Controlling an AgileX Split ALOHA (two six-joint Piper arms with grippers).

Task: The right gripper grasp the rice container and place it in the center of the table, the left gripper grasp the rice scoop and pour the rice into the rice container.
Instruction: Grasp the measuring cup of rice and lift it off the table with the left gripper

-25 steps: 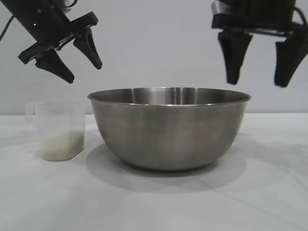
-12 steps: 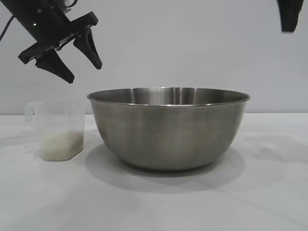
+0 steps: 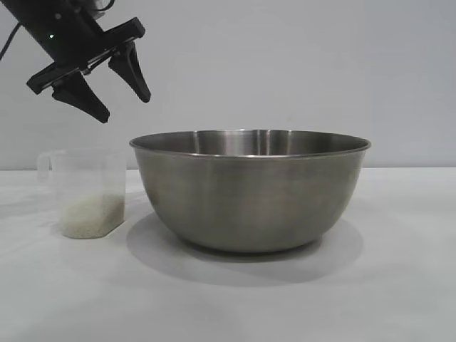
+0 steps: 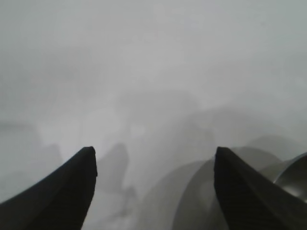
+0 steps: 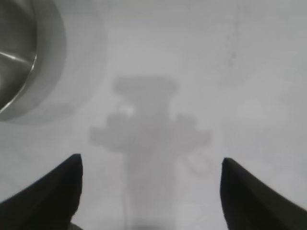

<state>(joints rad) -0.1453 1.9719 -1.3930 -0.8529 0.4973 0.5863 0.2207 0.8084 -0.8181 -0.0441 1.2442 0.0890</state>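
Right gripper spread, withdrawn from our exterior view | rice container centered | left gripper spread above rice scoop | grasping and pouring it next.

Matte black left gripper with two pointed, tapered fingers.

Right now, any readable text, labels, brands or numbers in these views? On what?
None readable.
rice container: bare brushed steel, no marking.
rice scoop: no graduations or print that can be made out.
left end effector: only a small green light on the arm behind it, no text.
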